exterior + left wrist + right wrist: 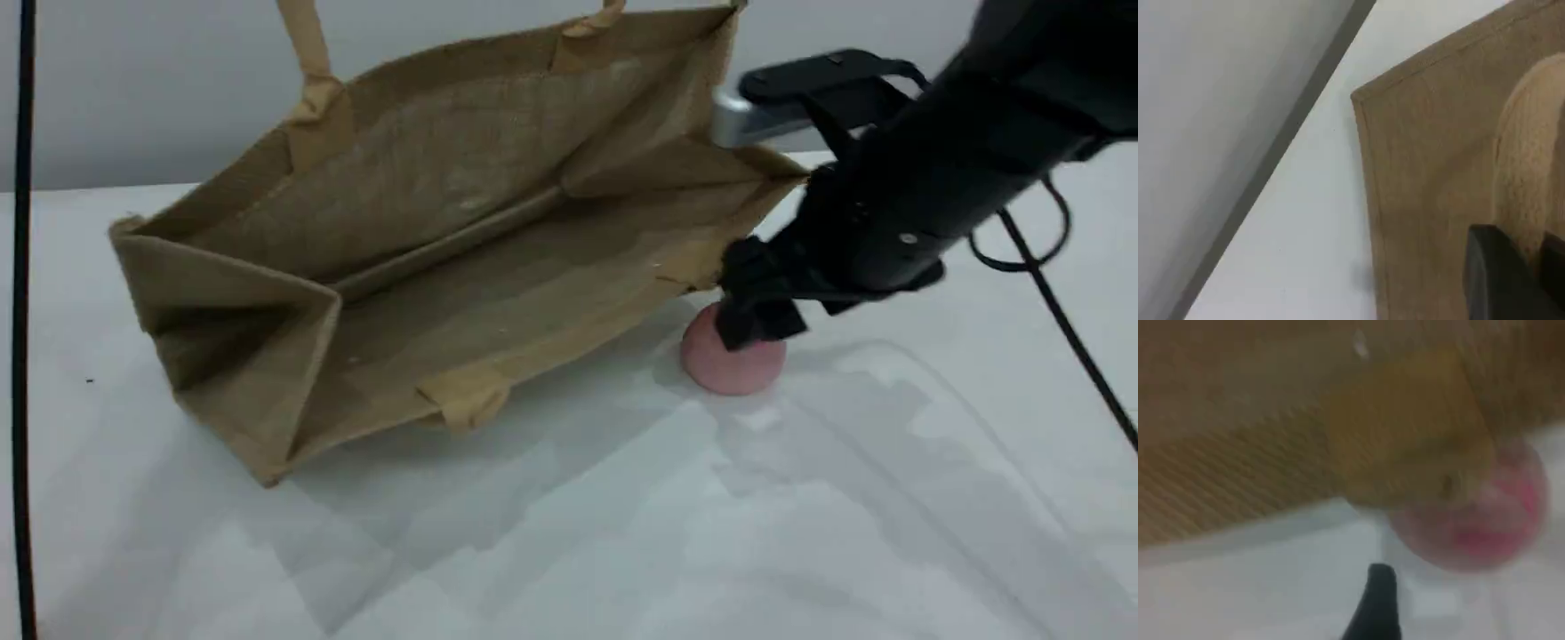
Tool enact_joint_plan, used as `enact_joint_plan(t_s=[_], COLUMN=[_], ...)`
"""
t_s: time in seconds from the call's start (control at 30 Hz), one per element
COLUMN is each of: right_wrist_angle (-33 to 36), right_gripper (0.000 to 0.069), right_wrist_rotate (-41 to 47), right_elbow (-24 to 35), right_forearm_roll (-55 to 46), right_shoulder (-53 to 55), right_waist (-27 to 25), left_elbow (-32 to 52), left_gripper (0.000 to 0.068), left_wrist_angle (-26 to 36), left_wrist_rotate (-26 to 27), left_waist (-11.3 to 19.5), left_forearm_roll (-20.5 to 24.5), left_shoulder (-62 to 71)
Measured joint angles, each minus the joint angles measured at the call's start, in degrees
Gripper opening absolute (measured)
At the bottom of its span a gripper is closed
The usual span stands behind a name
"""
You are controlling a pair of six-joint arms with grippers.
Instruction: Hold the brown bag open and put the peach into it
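Note:
The brown bag (462,258) lies on its side on the white table, its mouth wide open toward the camera. Its upper side is pulled up by one handle (307,53) that leaves the top edge of the scene view. In the left wrist view my left gripper (1525,267) is shut on that padded handle (1531,160), with the bag's outer side (1431,173) behind it. The pink peach (733,366) rests on the table just outside the bag's right corner. My right gripper (751,324) hangs open right over it, touching or nearly so. The right wrist view is blurred, with the peach (1478,520) beyond one fingertip (1378,603).
A black cable (22,311) runs down the scene's left edge. Another cable (1058,311) trails from the right arm across the table. A grey wall stands behind the bag. The bag's lower handle (467,396) lies folded at its near rim.

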Motion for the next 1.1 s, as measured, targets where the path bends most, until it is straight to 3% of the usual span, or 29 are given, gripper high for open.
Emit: enact_joint_plan(t_s=[0.53,0.7,0.83,1.1], right_wrist_angle=[-1.3,-3.6,-5.1,-5.5], right_gripper=[0.0589,0.0552,0.0432,0.0059], right_wrist_rotate=[-0.2,-0.3,-0.3,-1.4], right_elbow=[-7.3,-7.3,-7.3,-7.3], right_forearm_roll=[-0.4,-0.4,-0.4,-0.4], right_shoulder=[8.9,10.6,10.6,10.6], right_waist=[1.3,1.3,1.3,1.3], left_elbow=[0.0,0.0,0.0,0.0], left_gripper=[0.0086,0.0086,0.0086,0.0086], left_wrist_angle=[0.1,0.1,0.1,0.1], left_wrist_rotate=[0.1,0.1,0.1,0.1], left_waist=[0.0,0.0,0.0,0.0], left_forearm_roll=[-0.3,-0.3,-0.3,-0.3], left_shoulder=[0.0,0.0,0.0,0.0])
